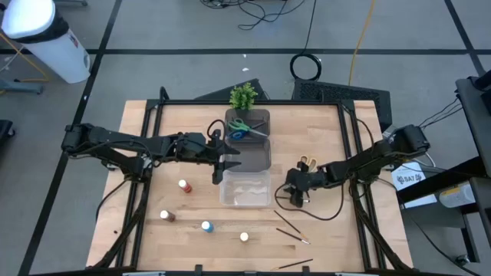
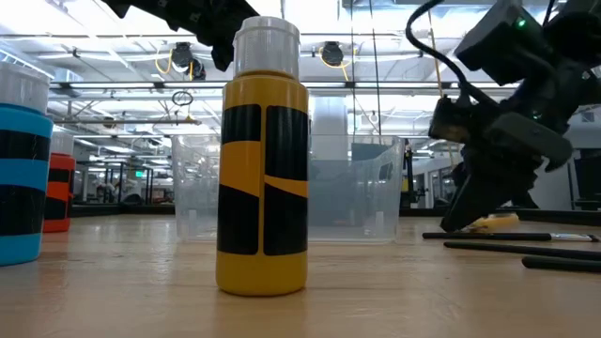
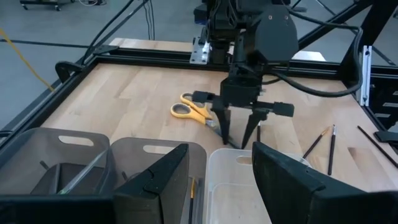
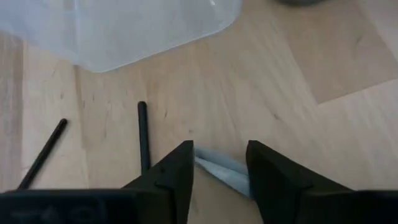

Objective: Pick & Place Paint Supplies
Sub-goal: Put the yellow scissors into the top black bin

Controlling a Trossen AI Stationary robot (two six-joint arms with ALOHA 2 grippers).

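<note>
The yellow scissors (image 3: pixel 194 111) lie flat on the worktop (image 1: pixel 322 153) beside the clear bin (image 1: pixel 245 188), blade tips between the right pincer (image 3: pixel 238 132)'s spread fingers, so that arm's way closer. Left pincer (image 1: pixel 222 164) hovers open over the bins, holding nothing.

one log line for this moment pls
right tool: open, straddling yellow scissors blades on table | left tool: open, empty, over clear bin | scissors not lifted
</note>
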